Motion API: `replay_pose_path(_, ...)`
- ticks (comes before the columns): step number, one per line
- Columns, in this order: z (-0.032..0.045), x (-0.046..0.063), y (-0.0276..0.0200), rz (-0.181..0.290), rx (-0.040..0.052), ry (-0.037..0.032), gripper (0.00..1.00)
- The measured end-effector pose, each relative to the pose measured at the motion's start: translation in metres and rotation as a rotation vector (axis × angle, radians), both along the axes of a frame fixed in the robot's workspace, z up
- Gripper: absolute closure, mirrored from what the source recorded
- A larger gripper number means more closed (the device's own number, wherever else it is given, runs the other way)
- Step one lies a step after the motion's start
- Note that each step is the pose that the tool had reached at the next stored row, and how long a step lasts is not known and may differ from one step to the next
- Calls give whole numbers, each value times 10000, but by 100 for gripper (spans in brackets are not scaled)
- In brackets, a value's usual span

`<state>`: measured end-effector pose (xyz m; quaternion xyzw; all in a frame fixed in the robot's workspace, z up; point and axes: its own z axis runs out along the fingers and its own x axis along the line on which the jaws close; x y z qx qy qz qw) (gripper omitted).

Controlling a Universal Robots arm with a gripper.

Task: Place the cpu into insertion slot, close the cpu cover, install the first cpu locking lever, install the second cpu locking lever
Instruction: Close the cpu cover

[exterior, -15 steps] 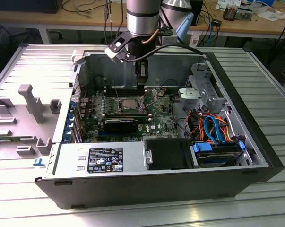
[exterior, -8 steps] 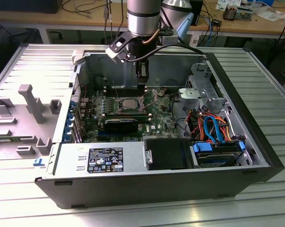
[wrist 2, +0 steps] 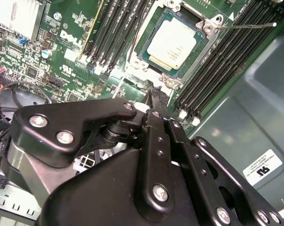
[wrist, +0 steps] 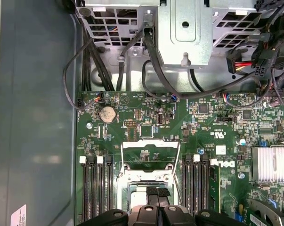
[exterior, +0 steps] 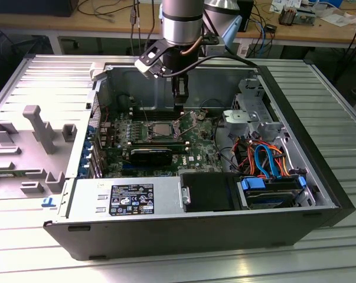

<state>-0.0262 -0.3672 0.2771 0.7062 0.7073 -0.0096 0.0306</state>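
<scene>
cpu (wrist 2: 172, 40) seated, cpu cover (wrist: 150, 143) open, hand (wrist 2: 156, 97) nr cpu

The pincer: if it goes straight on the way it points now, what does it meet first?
Probably the metal frame at the socket's edge, just beside the cpu; the pincer points down there. Depth is unclear, so it might be the motherboard instead.

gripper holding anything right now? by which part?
Nothing held. The gripper is shut and empty beside the socket; the cpu lies in the socket, untouched.
</scene>
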Motion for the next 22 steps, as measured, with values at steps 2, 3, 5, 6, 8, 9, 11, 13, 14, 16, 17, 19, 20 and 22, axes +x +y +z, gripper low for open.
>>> replay_pose_path(2,0,6,0,-1,0,0,89)
replay_pose_path(3,0,9,0,0,0,1,89)
replay_pose_path(5,0,19,0,0,0,0,89)
replay_pose_path(6,0,20,0,-1,0,0,89)
replay_pose_path(8,0,26,0,-2,-1,1,89)
replay_pose_path(9,0,28,0,-1,0,0,89)
replay_pose_path(11,-1,29,1,0,-3,1,89)
replay_pose_path(13,-3,33,1,2,-5,0,89)
replay_pose_path(14,-4,36,1,-1,-4,0,89)
replay_pose_path(16,-6,66,1,-1,-1,-1,89)
replay_pose_path(17,-10,113,1,0,-7,1,89)
replay_pose_path(19,-21,171,8,-1,-33,1,89)
replay_pose_path(20,-27,198,11,-1,-41,0,89)
replay_pose_path(22,-38,246,16,0,-45,0,89)
